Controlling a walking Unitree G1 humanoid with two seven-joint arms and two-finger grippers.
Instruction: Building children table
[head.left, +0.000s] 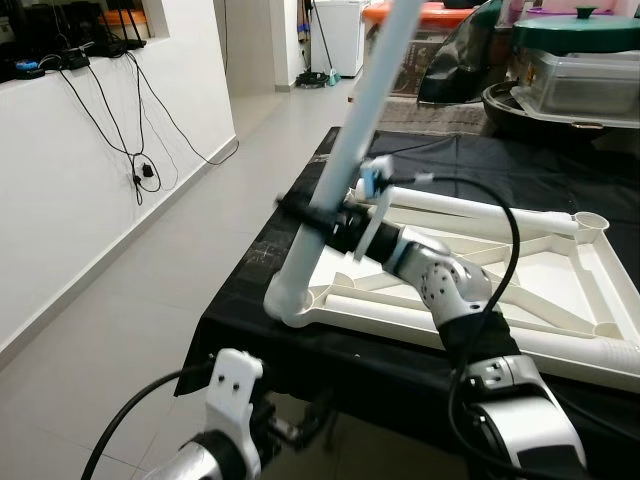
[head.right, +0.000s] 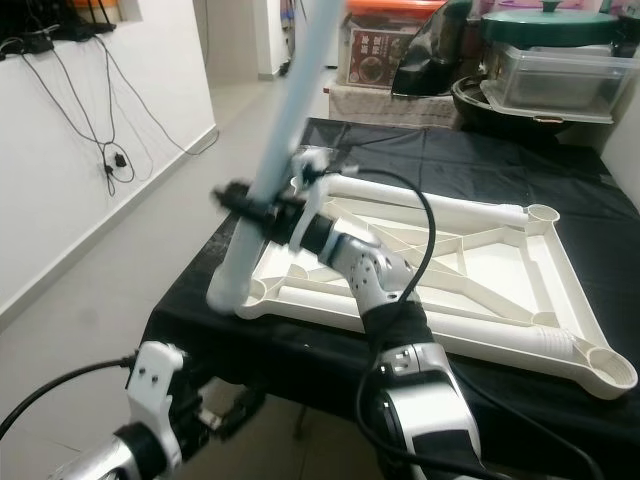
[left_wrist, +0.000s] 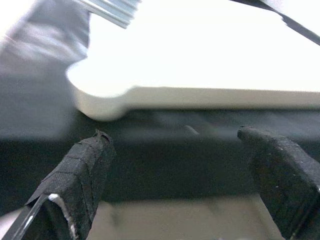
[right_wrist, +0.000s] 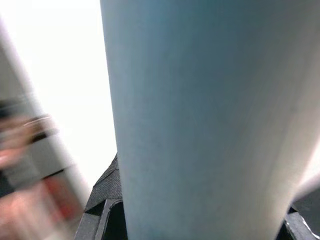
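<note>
At the lower left of the frame the left claw (head.left: 235, 385) hangs below the worktop's front edge, its 2 fingers (left_wrist: 82, 172) spread apart with nothing between them; its wrist view looks up at the tabletop's white corner. A black cable loops from it toward the bottom edge.

Right of centre, the right arm reaches up from the bottom edge to the right claw (head.left: 318, 215), which is clamped around a pale blue leg (head.left: 345, 160). The leg stands tilted, its top leaning toward the upper middle of the frame, its white foot beside the near left corner socket of the tabletop (head.left: 560, 290). The white tabletop lies upside down, ribs showing, on the worktop (head.left: 480, 165), which is covered in black cloth.

Along the top right sit a lidded pot (head.left: 575, 35) and clear boxes. At upper left, cables (head.left: 135, 150) trail down a white wall.
</note>
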